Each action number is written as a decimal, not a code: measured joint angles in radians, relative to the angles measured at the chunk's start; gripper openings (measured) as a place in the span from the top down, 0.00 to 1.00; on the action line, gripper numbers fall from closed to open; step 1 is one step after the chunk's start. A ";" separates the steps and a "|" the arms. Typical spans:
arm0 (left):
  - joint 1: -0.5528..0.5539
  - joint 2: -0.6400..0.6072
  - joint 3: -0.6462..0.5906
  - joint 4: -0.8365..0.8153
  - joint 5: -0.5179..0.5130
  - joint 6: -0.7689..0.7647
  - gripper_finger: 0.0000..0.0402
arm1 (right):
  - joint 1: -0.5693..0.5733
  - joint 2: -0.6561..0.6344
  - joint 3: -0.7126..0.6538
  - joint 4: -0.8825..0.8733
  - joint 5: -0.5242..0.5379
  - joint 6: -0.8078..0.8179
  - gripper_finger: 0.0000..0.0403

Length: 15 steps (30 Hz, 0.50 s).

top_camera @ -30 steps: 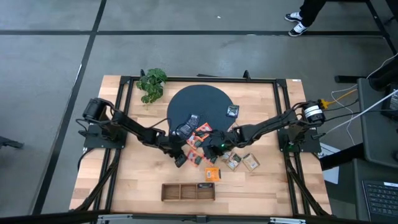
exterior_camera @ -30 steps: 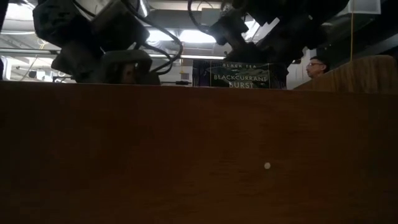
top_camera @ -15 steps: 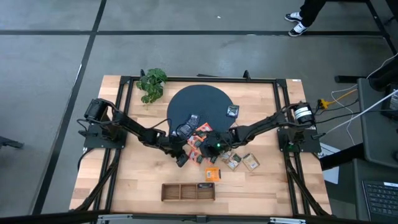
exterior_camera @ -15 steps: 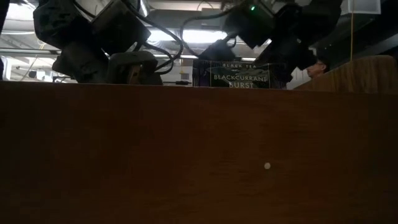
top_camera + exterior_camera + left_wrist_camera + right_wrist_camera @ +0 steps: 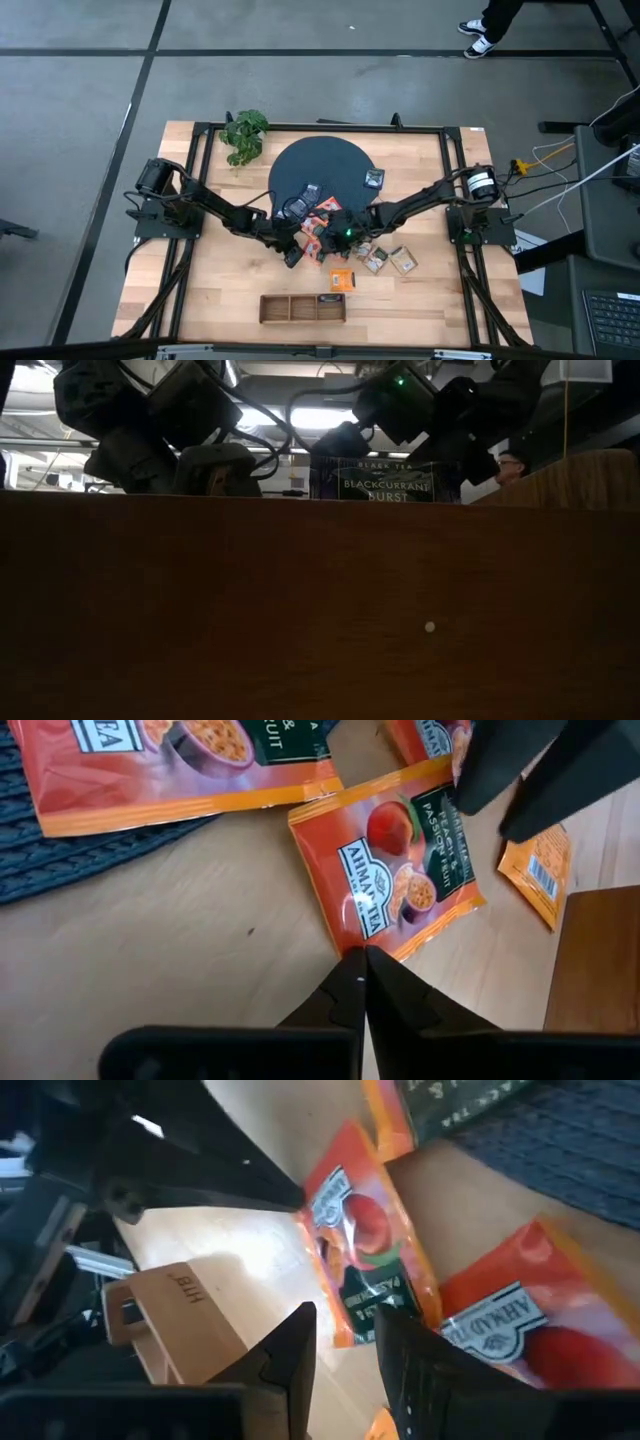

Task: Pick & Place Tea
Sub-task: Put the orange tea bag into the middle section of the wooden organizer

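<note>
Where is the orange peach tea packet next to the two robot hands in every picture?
High view: orange peach sachet in the pile just below the dark mat.
Low view: not in it.
Left wrist view: centre, mat beside it.
Right wrist view: middle, mat nearby.
Shared landmark: the dark mat.

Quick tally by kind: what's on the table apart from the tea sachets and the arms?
Leafy plant: 1
Dark round mat: 1
Wooden three-compartment tray: 1
Total: 3
</note>
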 joint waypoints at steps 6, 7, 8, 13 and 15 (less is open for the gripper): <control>0.001 -0.001 0.001 -0.011 0.016 -0.002 0.99 | -0.002 -0.030 0.000 -0.061 0.002 -0.028 0.73; 0.001 -0.001 0.001 -0.011 0.016 -0.002 0.99 | -0.002 -0.030 0.000 -0.071 0.004 -0.030 0.73; 0.001 -0.001 0.001 -0.011 0.016 -0.002 0.99 | -0.002 -0.030 0.000 -0.090 0.008 -0.037 0.73; 0.000 -0.001 0.000 -0.012 0.020 -0.002 0.99 | -0.002 -0.030 0.000 -0.136 0.064 -0.052 0.73; 0.000 -0.001 0.000 -0.011 0.020 -0.002 0.99 | -0.002 -0.030 0.000 -0.142 0.083 -0.053 0.73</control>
